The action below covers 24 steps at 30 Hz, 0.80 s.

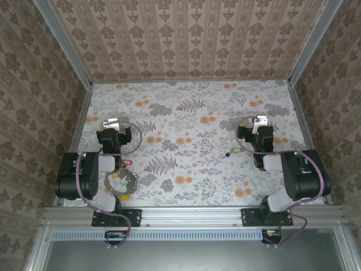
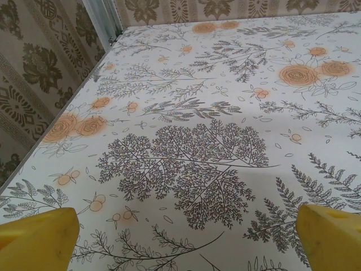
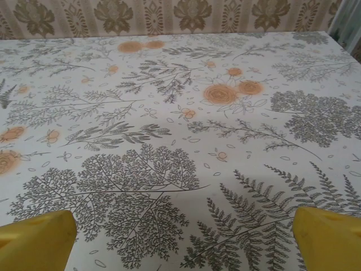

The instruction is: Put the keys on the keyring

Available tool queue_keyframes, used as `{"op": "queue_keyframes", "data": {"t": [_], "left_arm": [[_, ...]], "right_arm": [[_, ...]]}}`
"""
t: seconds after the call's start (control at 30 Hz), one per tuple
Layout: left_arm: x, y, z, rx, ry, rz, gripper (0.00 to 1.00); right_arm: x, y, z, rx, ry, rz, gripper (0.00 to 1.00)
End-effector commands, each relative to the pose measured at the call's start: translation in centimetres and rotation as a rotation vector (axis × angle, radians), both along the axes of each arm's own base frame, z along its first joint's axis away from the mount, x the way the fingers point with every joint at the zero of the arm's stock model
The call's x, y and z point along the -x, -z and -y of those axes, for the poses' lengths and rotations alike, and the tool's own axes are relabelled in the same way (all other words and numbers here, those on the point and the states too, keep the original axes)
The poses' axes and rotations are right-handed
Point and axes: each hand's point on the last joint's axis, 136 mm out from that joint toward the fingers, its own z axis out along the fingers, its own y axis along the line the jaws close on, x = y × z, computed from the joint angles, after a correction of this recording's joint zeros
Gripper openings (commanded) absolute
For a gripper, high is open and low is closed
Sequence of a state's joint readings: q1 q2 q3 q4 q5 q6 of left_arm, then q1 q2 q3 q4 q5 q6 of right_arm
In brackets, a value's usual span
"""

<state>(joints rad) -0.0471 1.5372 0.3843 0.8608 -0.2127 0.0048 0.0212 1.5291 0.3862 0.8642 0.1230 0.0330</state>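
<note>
The keyring (image 1: pixel 122 184), a thin grey wire loop with small trinkets, lies near the front left, beside the left arm's base. A red key (image 1: pixel 126 162) lies just beyond it. A green key (image 1: pixel 236 150) lies right of centre, close to the right arm's wrist. My left gripper (image 1: pixel 111 122) hovers at the left, further back than the red key. My right gripper (image 1: pixel 259 121) hovers at the right, beyond the green key. The left gripper (image 2: pixel 186 243) and the right gripper (image 3: pixel 186 240) are both open, yellow fingertips (image 2: pixel 39 240) (image 3: pixel 330 237) wide apart over bare cloth.
A floral tablecloth (image 1: pixel 192 113) covers the table, framed by metal rails (image 1: pixel 79 121) and patterned walls on three sides. Purple cables loop round both arms. A tiny dark piece (image 1: pixel 228 153) lies beside the green key.
</note>
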Motion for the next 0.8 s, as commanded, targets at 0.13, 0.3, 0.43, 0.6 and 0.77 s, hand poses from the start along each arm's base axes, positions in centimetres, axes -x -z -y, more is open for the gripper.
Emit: {"op": "queue_keyframes", "data": {"t": [0.13,0.3,0.43,0.6,0.77], "left_arm": [[-0.26,-0.71,0.27,-0.01,0.013,0.026,1.0],[-0.25,-0.68,0.28,-0.01,0.013,0.025,1.0],[-0.25,-0.69,0.21,-0.01,0.011,0.026,1.0],[-0.32,-0.67,0.13,0.004,0.021,0.023,1.0],[-0.3,-0.6,0.22,0.003,0.023,0.022,1.0]], "right_arm": [[-0.54,-0.44,-0.63,-0.019,-0.038,0.01,1.0],[-0.62,-0.54,-0.68,-0.019,-0.04,0.011,1.0],[-0.61,-0.51,-0.7,-0.02,-0.041,0.01,1.0],[-0.58,-0.41,-0.66,-0.019,-0.04,0.007,1.0],[-0.62,-0.47,-0.68,-0.019,-0.039,0.008,1.0]]}}
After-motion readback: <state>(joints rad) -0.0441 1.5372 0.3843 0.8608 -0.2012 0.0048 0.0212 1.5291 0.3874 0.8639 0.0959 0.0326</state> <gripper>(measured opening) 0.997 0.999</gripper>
